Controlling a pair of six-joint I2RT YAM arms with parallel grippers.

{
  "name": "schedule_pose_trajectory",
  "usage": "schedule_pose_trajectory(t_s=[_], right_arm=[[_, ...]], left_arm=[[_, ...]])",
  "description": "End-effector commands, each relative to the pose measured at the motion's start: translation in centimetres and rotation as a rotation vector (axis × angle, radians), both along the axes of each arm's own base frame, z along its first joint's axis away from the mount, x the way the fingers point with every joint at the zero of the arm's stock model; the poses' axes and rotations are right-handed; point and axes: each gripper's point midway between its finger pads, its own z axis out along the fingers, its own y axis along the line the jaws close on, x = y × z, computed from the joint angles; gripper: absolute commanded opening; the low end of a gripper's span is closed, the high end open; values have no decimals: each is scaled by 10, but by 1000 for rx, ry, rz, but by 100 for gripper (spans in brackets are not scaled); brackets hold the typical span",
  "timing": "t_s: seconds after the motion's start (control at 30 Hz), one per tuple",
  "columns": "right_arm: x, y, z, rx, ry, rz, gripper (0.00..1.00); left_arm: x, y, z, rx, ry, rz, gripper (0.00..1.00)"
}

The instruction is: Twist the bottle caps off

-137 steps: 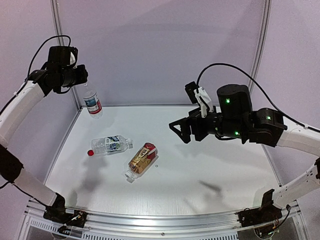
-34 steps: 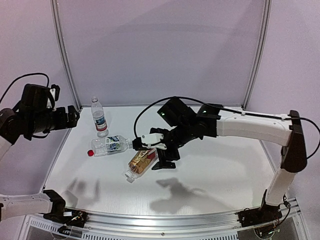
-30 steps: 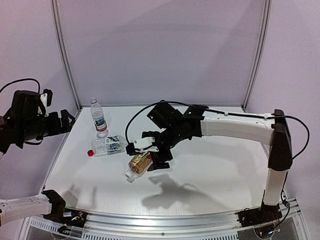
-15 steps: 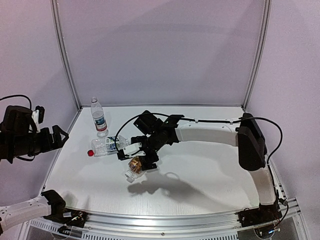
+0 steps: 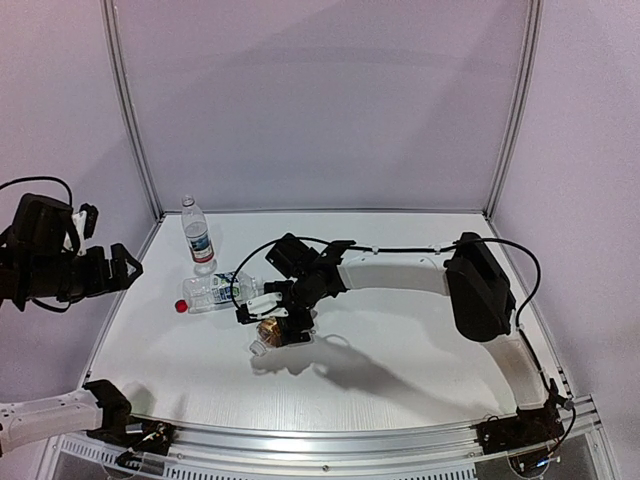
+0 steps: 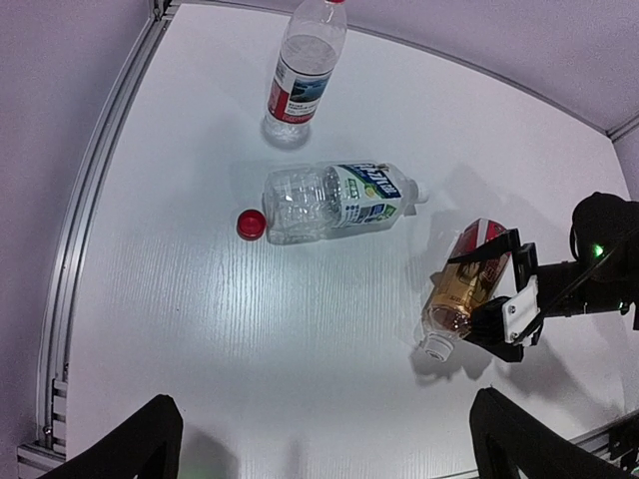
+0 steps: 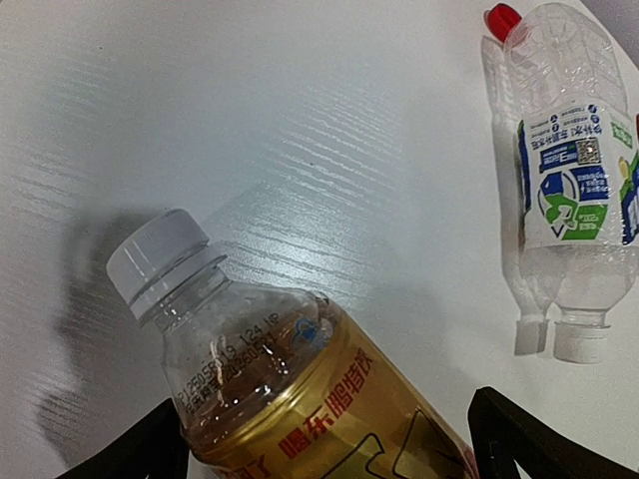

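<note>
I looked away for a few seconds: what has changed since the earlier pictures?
The right gripper came down from high on the right and now straddles the amber bottle, jaws open. The left gripper left the top of the upright bottle and drew back leftward, open; that bottle now stands a little nearer. The lying clear bottle, red cap and amber bottle stayed put.

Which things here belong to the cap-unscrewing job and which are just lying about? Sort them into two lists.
Job: amber bottle, straddled by the open right gripper; its whitish cap; lying clear bottle; that bottle's white cap; standing clear bottle; loose red cap beside the lying bottle's base.
Not the job: table; front metal rail. Nothing else loose shows.
</note>
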Motion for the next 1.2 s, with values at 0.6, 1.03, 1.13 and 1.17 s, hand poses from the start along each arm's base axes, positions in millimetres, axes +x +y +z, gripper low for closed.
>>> schedule_pose_trajectory(t_s=[0.6, 1.03, 1.13, 1.17], right_arm=[[3, -38, 21, -109, 121, -480, 67], [-2, -73, 35, -53, 301, -976, 97], [-2, -71, 56, 16, 281, -912, 99], [-1, -69, 63, 35, 275, -891, 99]], left_arm=[[17, -14, 4, 0, -46, -44, 99], [28, -18, -9, -28, -70, 2, 99], [29, -16, -9, -20, -73, 9, 99], [29, -15, -9, -16, -74, 12, 99]])
